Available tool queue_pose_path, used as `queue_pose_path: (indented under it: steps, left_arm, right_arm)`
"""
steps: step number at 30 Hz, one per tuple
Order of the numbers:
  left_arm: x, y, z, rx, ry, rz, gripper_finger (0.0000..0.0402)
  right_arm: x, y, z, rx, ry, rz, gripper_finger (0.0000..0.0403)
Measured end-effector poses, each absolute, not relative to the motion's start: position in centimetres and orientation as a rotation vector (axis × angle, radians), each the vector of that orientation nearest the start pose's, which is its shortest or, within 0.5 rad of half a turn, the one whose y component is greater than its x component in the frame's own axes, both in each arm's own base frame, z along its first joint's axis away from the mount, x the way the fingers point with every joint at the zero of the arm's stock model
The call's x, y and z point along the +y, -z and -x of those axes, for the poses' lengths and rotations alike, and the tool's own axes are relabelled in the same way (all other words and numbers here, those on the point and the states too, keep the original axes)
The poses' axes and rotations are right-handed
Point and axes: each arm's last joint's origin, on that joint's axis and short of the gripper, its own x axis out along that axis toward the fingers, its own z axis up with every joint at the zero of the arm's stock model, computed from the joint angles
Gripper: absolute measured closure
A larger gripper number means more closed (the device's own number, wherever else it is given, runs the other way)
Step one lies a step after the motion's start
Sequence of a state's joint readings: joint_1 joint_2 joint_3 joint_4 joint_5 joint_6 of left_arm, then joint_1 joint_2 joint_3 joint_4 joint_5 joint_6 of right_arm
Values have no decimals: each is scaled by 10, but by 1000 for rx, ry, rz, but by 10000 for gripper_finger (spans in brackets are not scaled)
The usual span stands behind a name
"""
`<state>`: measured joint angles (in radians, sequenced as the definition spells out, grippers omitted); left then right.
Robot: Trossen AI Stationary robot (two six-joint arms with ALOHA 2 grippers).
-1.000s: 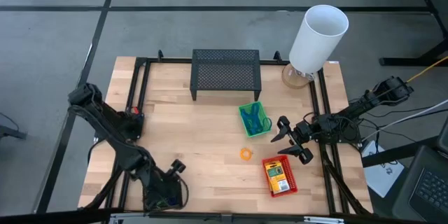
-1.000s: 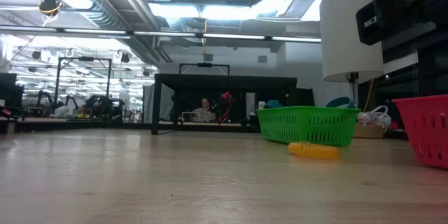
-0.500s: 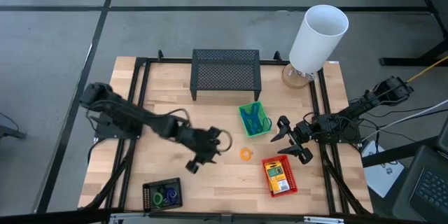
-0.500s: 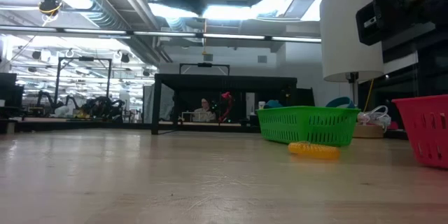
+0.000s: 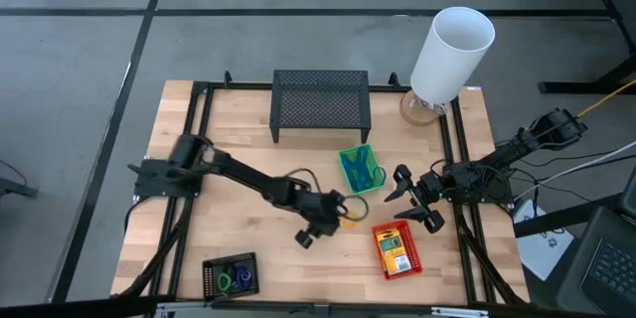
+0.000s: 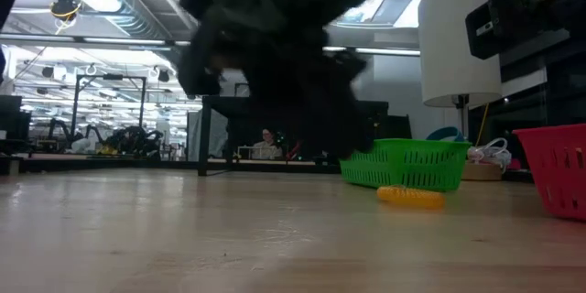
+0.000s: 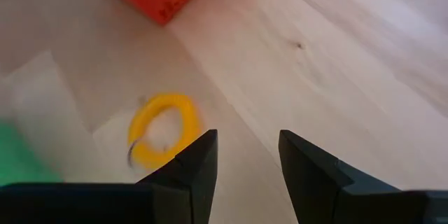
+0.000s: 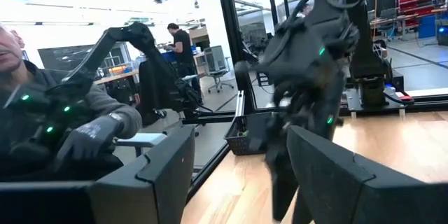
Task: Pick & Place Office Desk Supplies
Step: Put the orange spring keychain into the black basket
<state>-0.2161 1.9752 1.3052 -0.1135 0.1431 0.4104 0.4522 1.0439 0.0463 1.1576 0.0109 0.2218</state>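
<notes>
An orange ring (image 5: 349,219) lies flat on the wood between the green basket (image 5: 360,169), which holds blue band loops, and the red basket (image 5: 396,249), which holds a yellow-and-green pack. My left gripper (image 5: 336,217) hovers open just left of the ring; its wrist view shows the ring (image 7: 162,138) beside the fingertips (image 7: 246,155), not between them. A black basket (image 5: 231,275) with green and blue rings sits at the near-left corner. My right gripper (image 5: 402,199) waits open at the right, near the red basket.
The black mesh stand (image 5: 321,102) is at the far middle and the tall white cylinder (image 5: 450,52) at the far right corner. Bare wood stretches across the left half. A person (image 8: 42,105) shows beyond the table in the right wrist view.
My left arm has swung from over the black basket at the near-left corner toward the table's right and come down beside the orange ring. The black basket stays where it was, with rings inside. The right arm has kept still.
</notes>
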Motion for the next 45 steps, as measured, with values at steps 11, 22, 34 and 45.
queue_pose_path:
  steps: [11, 22, 34, 45]
  left_arm:
    - [-106, -166, -455, 778, 458, -591, 254]
    - [-78, -153, -460, 901, 441, -462, 254]
    - [-106, -141, -437, 1074, 662, -392, 380]
    - [-159, -165, -387, 1256, 850, -426, 396]
  right_arm:
    - [72, -173, -150, -99, -456, -260, 174]
    - [72, -173, -150, -96, -456, -263, 174]
    - [72, -173, -150, -94, -456, -262, 174]
    - [72, -172, -150, -79, -457, -282, 174]
